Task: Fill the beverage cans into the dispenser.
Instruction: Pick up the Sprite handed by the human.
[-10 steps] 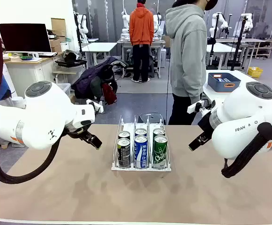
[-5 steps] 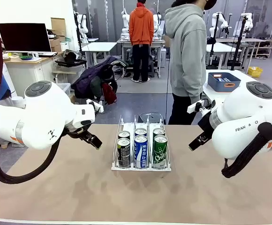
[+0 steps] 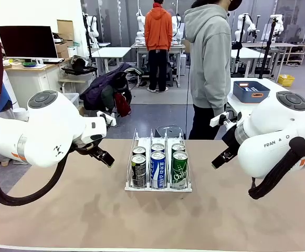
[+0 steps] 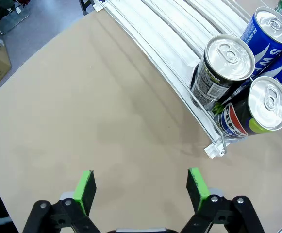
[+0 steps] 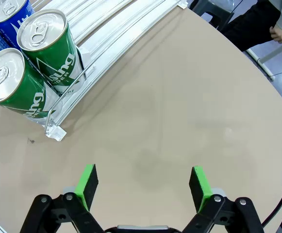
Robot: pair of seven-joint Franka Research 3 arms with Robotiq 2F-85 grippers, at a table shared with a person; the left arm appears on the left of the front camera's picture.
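Your left gripper hangs above bare table. Its pads stand wide apart with nothing between them. In its wrist camera the dispenser runs off toward 1 o'clock, well clear of the fingers. Two black cans sit in the lane nearest the gripper, and the blue cans are just past them.

Your right gripper is spread the same way, empty, over the table. In its wrist camera two green cans stand at 10 o'clock, by the dispenser's corner and apart from the pads.

From the front camera, the dispenser stands at the middle of the table. The left gripper is off at its 9 o'clock and the right gripper at its 3 o'clock, and neither touches it. Six cans stand upright inside, two to a lane, packed at the robot-side end. Black is in the left lane, blue in the middle and green on the right.

A person in a grey hoodie stands at 1 o'clock, beyond the table's far edge.
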